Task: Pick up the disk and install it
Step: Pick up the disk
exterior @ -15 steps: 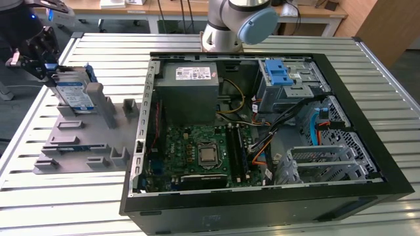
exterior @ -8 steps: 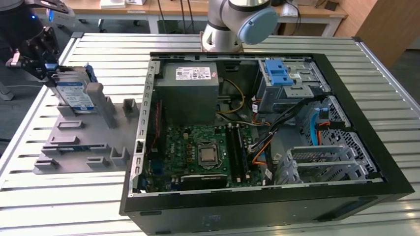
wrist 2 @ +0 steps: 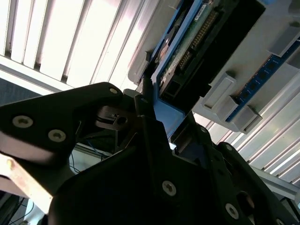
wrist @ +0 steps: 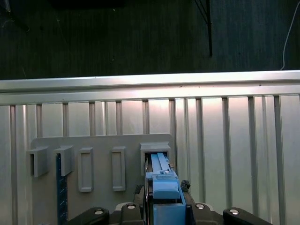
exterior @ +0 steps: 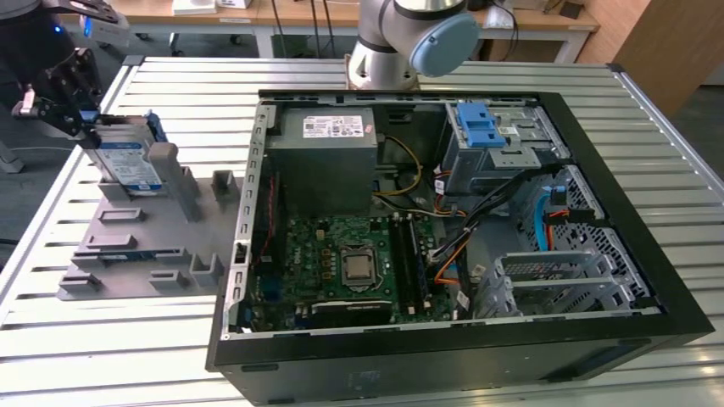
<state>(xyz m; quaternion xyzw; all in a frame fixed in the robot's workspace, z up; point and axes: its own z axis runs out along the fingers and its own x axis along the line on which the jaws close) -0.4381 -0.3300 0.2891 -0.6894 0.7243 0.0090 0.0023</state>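
In both wrist views the gripper [wrist: 164,188] [wrist 2: 165,115] is clamped on the blue bracket at the end of the disk [wrist: 158,161] [wrist 2: 187,42], one black finger on each flat side. The second wrist view shows the disk's green circuit-board face and its connector edge. The first wrist view sees the disk edge-on, its thin edge running away from the gripper into a raised slot of the grey fixture [wrist: 98,143].

In the exterior view, the gripper [exterior: 70,110] is at the far left and the disk [exterior: 125,161] stands on edge in the fixture [exterior: 147,246]. Its labelled face is turned toward the exterior camera. Its long axis looks roughly upright, with the top leaning slightly toward the gripper.

The fixture lies on the slatted metal desk [exterior: 136,356]. Beside it, toward the exterior view's right, is an open computer case [exterior: 453,360] with its motherboard [exterior: 339,263] exposed. The arm's base [exterior: 396,42] is behind the case.
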